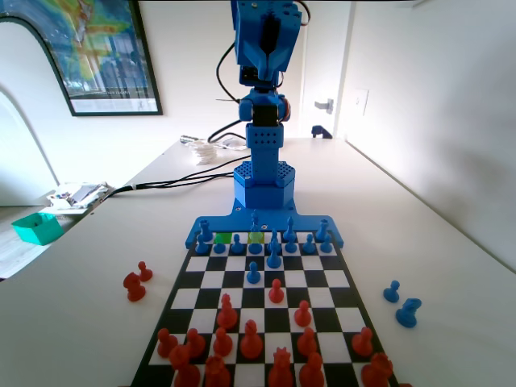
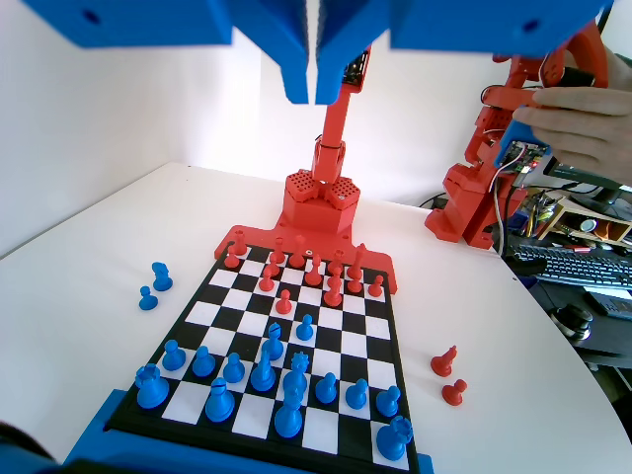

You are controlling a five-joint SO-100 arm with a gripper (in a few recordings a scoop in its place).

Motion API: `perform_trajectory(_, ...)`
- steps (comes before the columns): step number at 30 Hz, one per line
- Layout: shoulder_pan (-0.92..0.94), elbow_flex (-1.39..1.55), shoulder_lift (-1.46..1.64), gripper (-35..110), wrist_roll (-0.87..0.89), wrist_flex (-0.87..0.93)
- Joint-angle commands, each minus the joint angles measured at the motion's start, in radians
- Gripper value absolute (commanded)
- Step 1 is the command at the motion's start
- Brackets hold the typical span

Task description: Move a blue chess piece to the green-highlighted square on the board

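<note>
1. The counter (image 1: 435, 234) carries the board (image 2: 341, 331), blue pieces massed at the arm's end.
2. The hand (image 2: 316, 84) hangs high over the board, its jaws pressed together, seemingly holding nothing.
3. The green-highlighted square (image 1: 223, 239) sits in the far row, left of centre, fixed view.

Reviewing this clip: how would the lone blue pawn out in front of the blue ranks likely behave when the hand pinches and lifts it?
The blue pawn looks like stiff moulded plastic, so probably rigid and light. Its narrow body on a small base suggests that it could tip if nudged sideways. The hand, jaws together, is high above the board.
</note>
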Motion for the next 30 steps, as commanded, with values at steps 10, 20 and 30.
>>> perform_trajectory(10,0.012,0.003,0.003,7,-0.011,-0.02)
perform_trajectory(20,0.014,0.003,0.003,1,-0.011,-0.02)
perform_trajectory(30,-0.005,-0.055,-0.107,1,-0.017,0.005)
